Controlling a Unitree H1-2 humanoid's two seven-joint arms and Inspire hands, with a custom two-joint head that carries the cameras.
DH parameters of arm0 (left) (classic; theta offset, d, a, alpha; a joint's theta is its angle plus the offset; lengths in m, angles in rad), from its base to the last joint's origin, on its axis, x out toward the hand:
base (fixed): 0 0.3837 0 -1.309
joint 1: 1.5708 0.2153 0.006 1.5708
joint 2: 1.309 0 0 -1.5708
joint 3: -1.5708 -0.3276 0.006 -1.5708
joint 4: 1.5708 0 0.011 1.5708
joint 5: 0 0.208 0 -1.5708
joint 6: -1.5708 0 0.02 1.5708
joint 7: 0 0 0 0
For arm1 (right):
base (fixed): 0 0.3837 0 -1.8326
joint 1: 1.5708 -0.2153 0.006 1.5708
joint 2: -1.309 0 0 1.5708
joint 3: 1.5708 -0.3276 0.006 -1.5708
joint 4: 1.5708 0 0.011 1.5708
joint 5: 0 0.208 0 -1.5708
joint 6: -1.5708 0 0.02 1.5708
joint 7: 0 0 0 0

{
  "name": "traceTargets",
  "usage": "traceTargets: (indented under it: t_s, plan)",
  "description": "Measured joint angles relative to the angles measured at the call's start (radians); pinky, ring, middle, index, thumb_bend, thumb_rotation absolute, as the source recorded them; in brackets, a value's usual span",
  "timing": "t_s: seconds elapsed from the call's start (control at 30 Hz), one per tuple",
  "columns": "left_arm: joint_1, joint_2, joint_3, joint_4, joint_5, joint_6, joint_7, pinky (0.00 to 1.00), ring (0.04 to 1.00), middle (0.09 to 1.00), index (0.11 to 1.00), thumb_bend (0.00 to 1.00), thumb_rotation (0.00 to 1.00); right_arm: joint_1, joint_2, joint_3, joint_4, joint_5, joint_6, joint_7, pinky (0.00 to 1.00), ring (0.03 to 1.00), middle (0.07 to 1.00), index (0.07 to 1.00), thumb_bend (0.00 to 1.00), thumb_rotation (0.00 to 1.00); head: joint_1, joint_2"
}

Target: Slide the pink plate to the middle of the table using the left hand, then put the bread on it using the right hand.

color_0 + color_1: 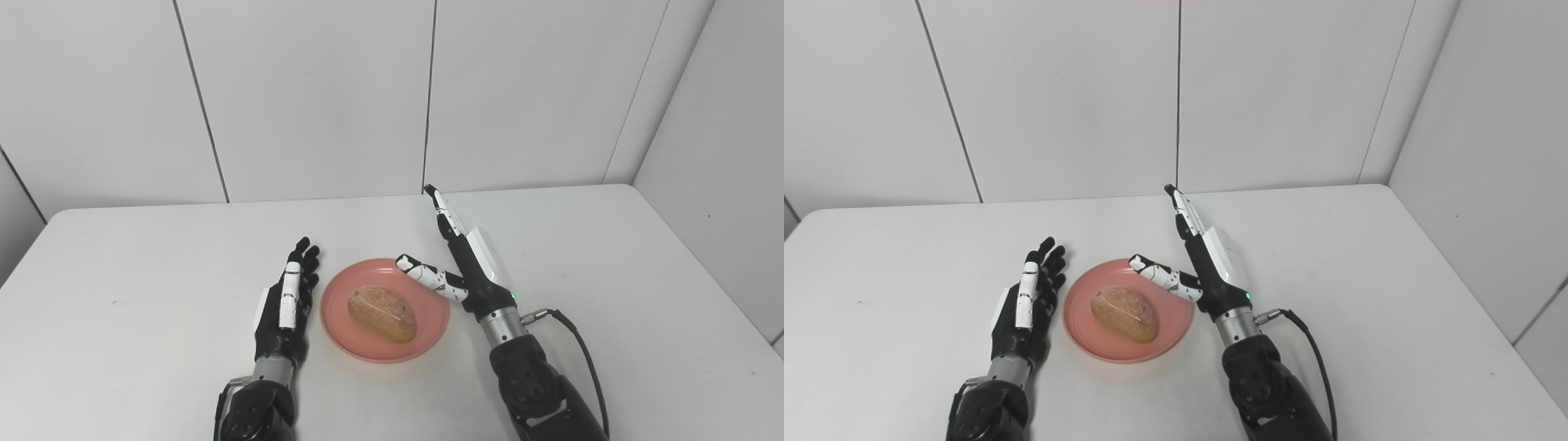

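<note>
A pink plate (429, 334) lies near the middle of the white table, and a brown bread roll (382, 312) rests on it. My left hand (286, 303) is just left of the plate, open, fingers stretched forward, holding nothing. My right hand (460, 257) stands at the plate's right edge, open, fingers pointing up and away, with its thumb over the plate's far right rim. Neither hand touches the bread.
The white table (612, 257) runs back to a white panelled wall, with another wall along the right side. A cable (579, 343) loops off the right wrist. Bare tabletop lies to the far left and far right.
</note>
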State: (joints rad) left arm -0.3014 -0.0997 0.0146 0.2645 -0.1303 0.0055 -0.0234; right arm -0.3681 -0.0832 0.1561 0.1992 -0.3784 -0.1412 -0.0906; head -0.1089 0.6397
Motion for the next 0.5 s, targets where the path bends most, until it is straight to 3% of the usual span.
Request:
traceTargets:
  t_s: [0.1,0.23,0.37,0.5]
  plan:
    - [-0.001,0.013,0.000,0.012,0.000,-0.023,-0.004,1.00,0.999,0.971,0.958,0.42,1.00,0.015,0.025,-0.054,-0.006,0.129,0.067,0.052,1.00,1.000,1.000,1.000,0.70,1.00,0.005,0.000]
    - [-0.007,0.024,-0.005,0.025,0.001,-0.032,-0.016,1.00,1.000,0.986,0.974,0.43,1.00,0.026,0.062,-0.125,0.002,0.266,0.087,0.061,1.00,1.000,1.000,1.000,0.72,1.00,0.005,0.005]
    - [-0.010,0.025,-0.004,0.032,-0.002,-0.039,-0.020,1.00,1.000,0.996,0.992,0.42,1.00,0.032,0.073,-0.139,0.008,0.324,0.107,0.077,1.00,1.000,1.000,1.000,0.72,1.00,0.005,0.005]
    - [-0.025,0.030,-0.012,0.057,0.001,-0.064,-0.031,1.00,1.000,1.000,1.000,0.43,1.00,0.033,0.085,-0.158,0.008,0.378,0.168,0.083,1.00,1.000,1.000,1.000,0.71,1.00,0.008,0.006]
